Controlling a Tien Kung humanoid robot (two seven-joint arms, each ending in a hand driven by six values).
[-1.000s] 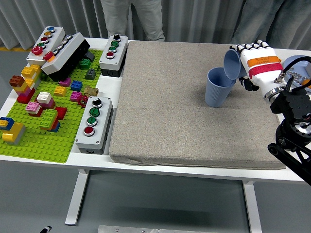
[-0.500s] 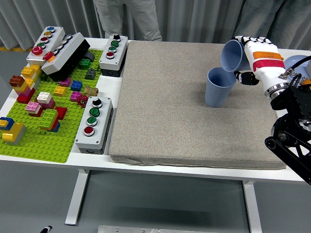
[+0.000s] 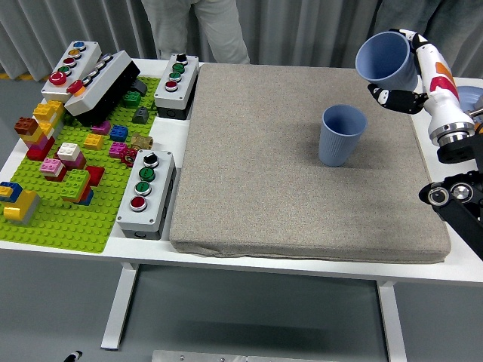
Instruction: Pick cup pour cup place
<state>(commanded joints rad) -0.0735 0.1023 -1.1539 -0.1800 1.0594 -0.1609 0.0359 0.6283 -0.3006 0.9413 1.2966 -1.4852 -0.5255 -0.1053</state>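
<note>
One blue cup (image 3: 339, 135) stands upright on the grey mat (image 3: 302, 173), right of its middle. My right hand (image 3: 411, 72) is shut on a second blue cup (image 3: 386, 57), holding it in the air above and to the right of the standing cup. The held cup is tipped a little, its mouth facing up and toward the left. The two cups are apart. My left arm does not show.
Button boxes (image 3: 146, 193) (image 3: 176, 85) line the mat's left edge. A green baseplate (image 3: 64, 219) with several coloured bricks fills the table's left. A person (image 3: 198, 26) stands at the far side, hands not visible. A blue object (image 3: 472, 96) peeks in at the right edge.
My right hand has lifted the held cup up and to the right, away from the standing cup, and turned it from tipped-down back toward upright.
</note>
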